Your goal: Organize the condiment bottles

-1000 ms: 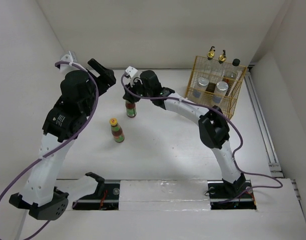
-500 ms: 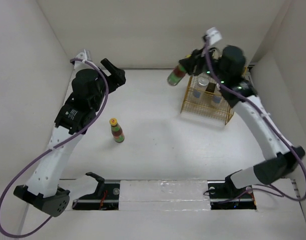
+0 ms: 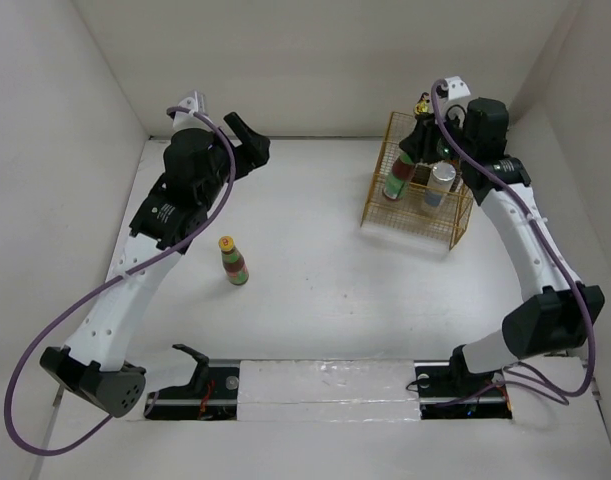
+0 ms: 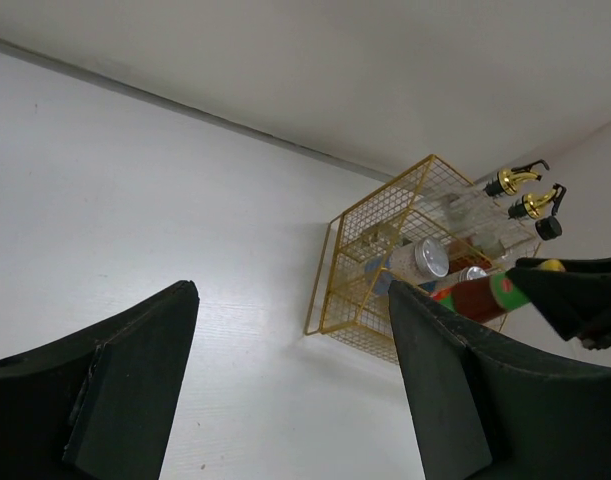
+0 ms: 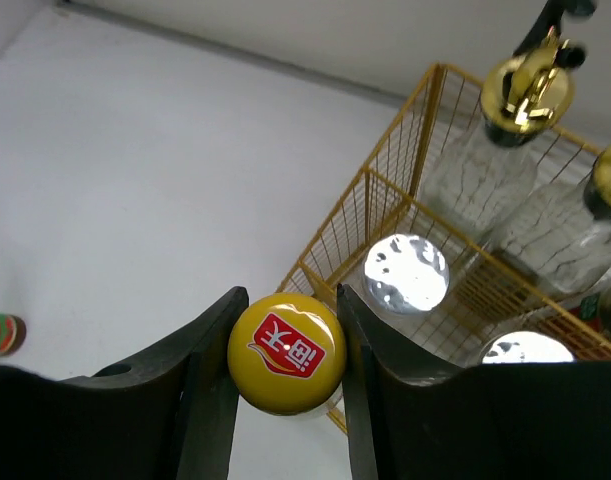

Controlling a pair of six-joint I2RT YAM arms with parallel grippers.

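Your right jaws pinch the sauce bottle [image 5: 286, 352] by its cap, axis near upright, over the left edge of the basket [image 3: 415, 218], beside a shaker [image 5: 406, 272]. Your left jaws are spread and empty. The other bottle [image 3: 233, 260] stands on the desk [image 3: 315, 260], nearer them.

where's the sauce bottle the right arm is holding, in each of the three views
top external: sauce bottle is upper right, at the left front corner of the gold wire basket.
left wrist: right of centre, red body with a green band, by the basket's near side.
right wrist: bottom centre, only its yellow cap shows, between the fingers.
shared landmark: the gold wire basket.
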